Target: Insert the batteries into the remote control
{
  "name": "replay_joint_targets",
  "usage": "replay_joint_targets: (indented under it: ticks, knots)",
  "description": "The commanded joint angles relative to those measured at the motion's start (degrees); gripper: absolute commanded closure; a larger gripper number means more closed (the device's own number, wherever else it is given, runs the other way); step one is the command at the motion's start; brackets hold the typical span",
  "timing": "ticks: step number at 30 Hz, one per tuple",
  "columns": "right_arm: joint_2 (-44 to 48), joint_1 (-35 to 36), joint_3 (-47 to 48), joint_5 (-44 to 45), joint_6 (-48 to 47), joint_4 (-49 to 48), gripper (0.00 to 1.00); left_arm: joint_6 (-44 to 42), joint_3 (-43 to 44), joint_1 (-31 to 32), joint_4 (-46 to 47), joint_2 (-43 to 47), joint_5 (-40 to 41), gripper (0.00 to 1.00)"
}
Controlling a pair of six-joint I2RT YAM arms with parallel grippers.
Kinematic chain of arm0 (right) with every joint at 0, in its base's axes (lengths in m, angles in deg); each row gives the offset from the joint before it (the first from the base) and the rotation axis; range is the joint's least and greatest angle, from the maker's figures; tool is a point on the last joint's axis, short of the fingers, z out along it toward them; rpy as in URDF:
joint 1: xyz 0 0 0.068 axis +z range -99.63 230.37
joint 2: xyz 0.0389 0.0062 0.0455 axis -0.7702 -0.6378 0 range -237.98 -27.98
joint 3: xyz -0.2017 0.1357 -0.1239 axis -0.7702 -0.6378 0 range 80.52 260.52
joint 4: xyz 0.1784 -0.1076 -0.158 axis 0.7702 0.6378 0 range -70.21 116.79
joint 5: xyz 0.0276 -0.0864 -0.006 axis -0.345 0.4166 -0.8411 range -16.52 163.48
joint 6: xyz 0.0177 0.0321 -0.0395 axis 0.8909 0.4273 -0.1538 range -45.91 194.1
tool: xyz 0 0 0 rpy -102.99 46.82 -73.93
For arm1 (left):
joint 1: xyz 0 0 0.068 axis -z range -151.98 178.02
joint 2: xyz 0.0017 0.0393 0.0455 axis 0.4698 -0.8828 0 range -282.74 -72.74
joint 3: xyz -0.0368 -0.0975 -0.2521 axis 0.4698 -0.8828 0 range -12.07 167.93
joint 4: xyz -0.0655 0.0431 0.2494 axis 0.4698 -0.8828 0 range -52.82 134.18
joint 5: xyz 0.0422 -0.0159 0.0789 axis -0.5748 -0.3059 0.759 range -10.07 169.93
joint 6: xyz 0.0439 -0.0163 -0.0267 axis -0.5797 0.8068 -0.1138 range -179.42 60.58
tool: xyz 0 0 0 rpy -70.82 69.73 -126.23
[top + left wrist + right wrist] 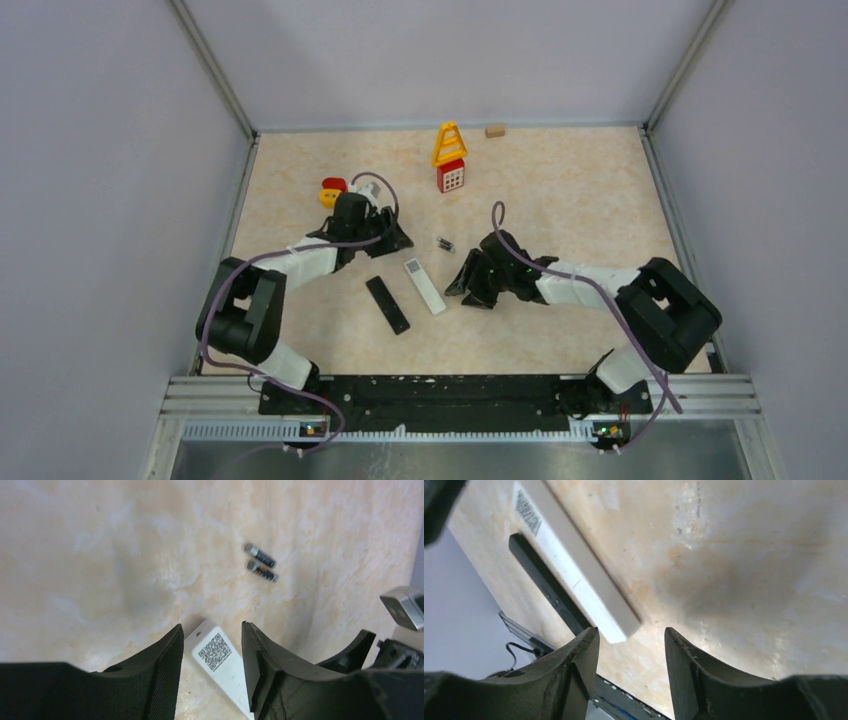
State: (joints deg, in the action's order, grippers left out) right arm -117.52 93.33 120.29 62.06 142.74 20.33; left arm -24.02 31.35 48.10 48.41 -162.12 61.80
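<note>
place: robot lab cell | evidence: plain grey walls; aluminium rail; enclosed beige table

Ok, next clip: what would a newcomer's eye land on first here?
Both arms lean in over mid-table, where a white remote and a slim black bar lie side by side, slightly apart, between the open left gripper and open right gripper. Two small batteries lie loose just beyond the remote, untouched. Toward the back, a yellow-and-red toy stands out for colour.
</note>
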Motion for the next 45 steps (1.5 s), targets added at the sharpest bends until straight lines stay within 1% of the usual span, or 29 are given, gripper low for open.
replay_joint_targets:
  ticks: [1,3,4,5,6,9,11,12,14,17,20,22,25,26,27,28,31,35,38,40,42,45]
  knots:
    - [8.2,-0.2,3.5,4.0,-14.1,5.8,0.42,-3.8,6.2,-2.9,-7.8,1.2,-0.8,0.48]
    - [8.9,0.4,5.2,4.0,-21.8,4.9,0.32,-3.7,6.2,-4.1,-9.3,3.2,-0.2,0.43]
    - [8.1,1.0,7.0,4.2,-25.7,5.2,0.23,-3.6,5.9,-4.6,-9.9,4.6,0.3,0.4]
    - [6.8,2.4,9.2,5.0,-29.7,6.8,0.11,-3.3,5.4,-5.0,-10.7,6.0,1.0,0.37]
    - [4.6,3.9,12.2,6.1,-33.4,8.8,0.08,-3.0,4.8,-5.4,-11.7,7.8,2.0,0.33]
    - [-2.5,9.2,21.4,14.7,-42.6,16.5,0.07,-1.7,2.5,-5.9,-17.1,13.6,8.0,0.17]
    - [-6.7,11.5,25.2,18.7,-45.2,18.9,0.1,-0.3,0.2,-5.9,-20.6,17.5,12.3,0.07]
    - [-8.6,12.2,26.6,19.5,-46.1,19.2,0.13,0.4,-1.1,-5.9,-22.2,19.3,14.3,0.04]
    - [-12.1,13.1,28.2,21.2,-46.4,19.9,0.19,2.1,-3.7,-5.9,-25.4,22.3,17.4,0.01]
    - [-15.4,14.3,30.1,24.4,-46.8,21.5,0.23,4.5,-7.0,-5.9,-29.5,26.0,23.4,0.01]
    - [-17.3,15.1,30.8,24.9,-47.6,21.6,0.25,6.1,-9.3,-5.9,-30.7,28.5,25.0,0.01]
    - [-18.1,15.5,30.9,25.0,-48.0,21.6,0.29,6.9,-10.2,-5.9,-30.7,30.0,25.4,0.01]
    - [-18.6,15.6,31.0,27.1,-46.8,23.1,0.43,7.1,-10.6,-5.9,-30.4,31.3,26.0,0.01]
    - [-18.4,15.6,30.7,27.9,-46.2,23.5,0.5,6.9,-10.7,-5.9,-30.0,31.5,26.0,0.01]
    - [-17.8,15.6,30.2,29.0,-45.7,23.8,0.55,6.5,-10.7,-5.9,-29.7,31.7,25.9,0.01]
    - [-17.1,15.6,29.6,30.5,-44.9,24.2,0.59,6.3,-10.7,-5.9,-29.5,31.9,25.9,0.01]
    - [-12.9,14.9,27.2,34.0,-42.3,25.5,0.64,5.4,-11.1,-5.9,-28.1,32.6,26.5,0.01]
    - [-4.1,10.5,21.2,35.5,-38.4,25.5,0.66,4.2,-11.4,-5.9,-27.1,33.7,27.8,0.01]
    - [1.8,3.8,16.3,35.3,-36.1,25.6,0.67,2.3,-11.3,-6.0,-27.3,33.9,26.5,0.01]
    - [4.7,-1.2,13.0,34.4,-35.2,25.2,0.67,0.5,-11.3,-6.0,-27.1,33.4,23.0,0.01]
    - [6.2,-6.9,9.9,32.2,-34.8,24.4,0.67,1.7,-11.1,-5.9,-27.8,31.9,19.7,0.02]
    - [6.9,-13.7,6.7,30.2,-35.4,22.7,0.66,5.2,-11.4,-3.8,-28.4,29.3,18.4,0.09]
